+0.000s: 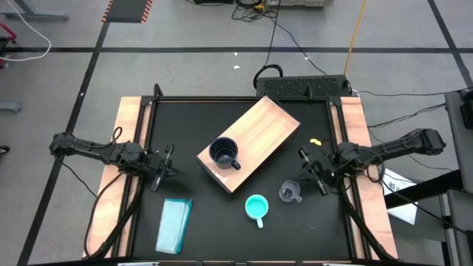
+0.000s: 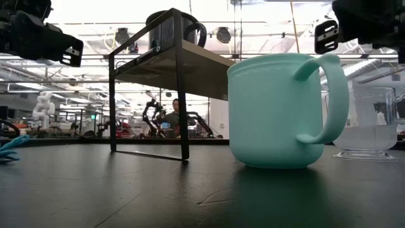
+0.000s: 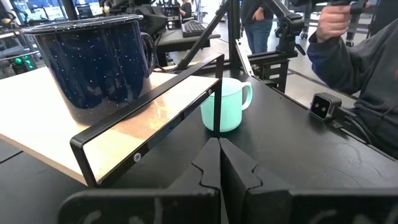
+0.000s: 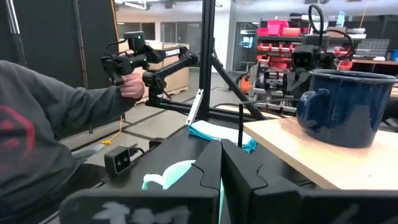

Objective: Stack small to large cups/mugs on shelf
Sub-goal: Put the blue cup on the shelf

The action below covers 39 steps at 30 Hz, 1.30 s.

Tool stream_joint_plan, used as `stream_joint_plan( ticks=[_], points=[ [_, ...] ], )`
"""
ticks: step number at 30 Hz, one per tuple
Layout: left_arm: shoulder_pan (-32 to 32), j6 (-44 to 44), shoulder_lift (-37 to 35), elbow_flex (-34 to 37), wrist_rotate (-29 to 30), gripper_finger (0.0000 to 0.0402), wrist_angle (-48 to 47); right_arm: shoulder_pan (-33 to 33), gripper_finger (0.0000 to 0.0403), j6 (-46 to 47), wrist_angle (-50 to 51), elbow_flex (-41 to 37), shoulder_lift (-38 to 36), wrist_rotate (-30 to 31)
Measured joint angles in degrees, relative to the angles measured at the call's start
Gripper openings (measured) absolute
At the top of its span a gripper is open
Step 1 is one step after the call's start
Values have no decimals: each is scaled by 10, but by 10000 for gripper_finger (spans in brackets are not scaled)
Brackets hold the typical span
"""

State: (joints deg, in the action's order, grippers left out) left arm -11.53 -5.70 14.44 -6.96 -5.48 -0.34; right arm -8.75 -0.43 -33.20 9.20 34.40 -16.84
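The shelf (image 1: 255,140), a light wooden board on a black metal frame (image 2: 180,95), stands slanted mid-table. A dark navy mug (image 1: 224,154) sits upright on its near-left end. The turquoise mug (image 1: 256,207) and the clear cup (image 1: 290,193) stand on the black table near the front, right of centre. My left gripper (image 3: 219,163) hovers shut left of the shelf, pointing at it. My right gripper (image 4: 221,165) hovers shut at the right, just beyond the clear cup, above the table. Neither holds anything.
A folded pale-teal cloth (image 1: 175,224) lies at the front left. A small yellow bit (image 1: 315,140) lies right of the shelf. Wooden strips (image 1: 126,148) edge the table's sides. A person's sleeve (image 3: 360,68) shows beyond the table in both wrist views.
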Motion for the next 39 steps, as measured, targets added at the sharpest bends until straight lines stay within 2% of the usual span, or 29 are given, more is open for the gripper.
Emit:
stream_joint_plan(
  ticks=[17,29,39],
  points=[
    [0,-1,0,0,0,0,-2,0,0,2,-56,47,152,0],
    [0,-2,0,0,0,0,-3,-9,0,10,-92,48,166,0],
    [0,-6,0,0,0,0,-3,-70,0,-24,-64,118,204,-1]
  ],
)
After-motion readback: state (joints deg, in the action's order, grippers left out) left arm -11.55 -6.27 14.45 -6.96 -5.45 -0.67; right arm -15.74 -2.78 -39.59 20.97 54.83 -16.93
